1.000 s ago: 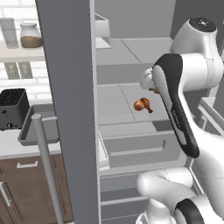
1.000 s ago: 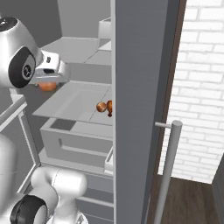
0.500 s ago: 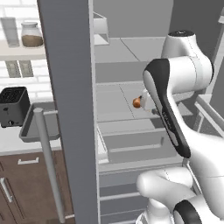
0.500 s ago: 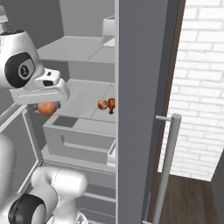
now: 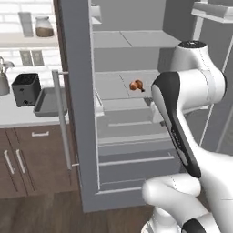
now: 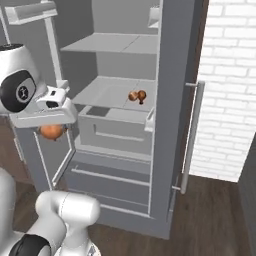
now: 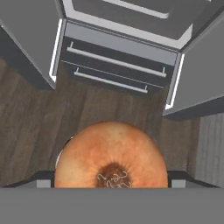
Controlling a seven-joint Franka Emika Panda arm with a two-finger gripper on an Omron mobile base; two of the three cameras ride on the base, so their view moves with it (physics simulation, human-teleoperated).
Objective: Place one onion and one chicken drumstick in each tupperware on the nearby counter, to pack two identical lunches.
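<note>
My gripper [image 7: 111,181] is shut on a round orange-brown onion [image 7: 111,157], which bulges between the two fingertips in the hand view, above a wooden floor. From the right base view the onion [image 6: 51,131] hangs under the hand [image 6: 47,107], outside the open fridge. A brown chicken drumstick [image 5: 136,85] lies on the middle fridge shelf [image 6: 107,92], and the same drumstick [image 6: 137,95] sits near that shelf's right edge. One grey tupperware [image 5: 49,102] rests on the pale counter [image 5: 13,117], partly hidden by the fridge door.
A black toaster [image 5: 26,89] stands left of the tupperware. The open grey fridge door [image 5: 75,91] with its long handle [image 5: 60,119] stands between arm and counter. Another open door [image 6: 177,100] is beside a white brick wall [image 6: 225,85]. Fridge drawers [image 7: 118,57] lie ahead.
Both base views have shifted, so the camera moved back from the fridge. The hand has come out of the fridge and sunk lower, with the onion still in it.
</note>
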